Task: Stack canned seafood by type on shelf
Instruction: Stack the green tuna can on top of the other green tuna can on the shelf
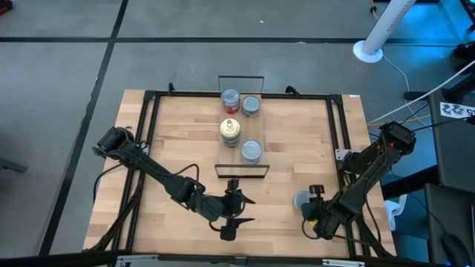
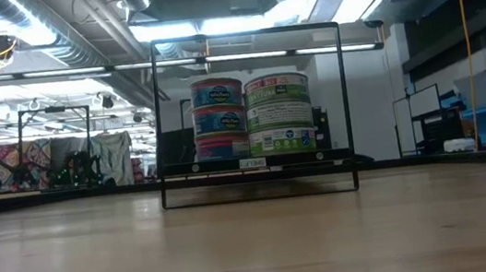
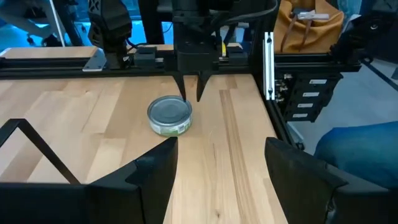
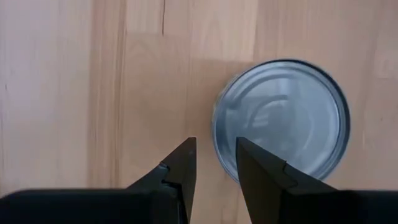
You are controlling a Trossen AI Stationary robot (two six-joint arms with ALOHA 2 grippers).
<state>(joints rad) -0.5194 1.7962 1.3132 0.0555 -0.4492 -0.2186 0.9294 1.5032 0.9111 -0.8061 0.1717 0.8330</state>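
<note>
right gripper (image 4: 214, 171) hovers over lone tin (image 4: 283, 118) — fingers slightly apart, empty.

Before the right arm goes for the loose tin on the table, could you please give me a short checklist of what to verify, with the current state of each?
1. Loose tin upright on the table, silver top up: ok.
2. Right tool centred over that tin: not ok; its narrow gap sits at the tin's edge.
3. Right tool wide enough to span the tin: not ok; the fingers are open but close together.
4. Left tool clear of the tin: ok; it is open, near the front edge, apart from the tin.
5. Shelf stacks standing straight: ok in the low view.
6. Which stack matches the loose tin's type: the green-labelled one, on the right in the low view.
</note>
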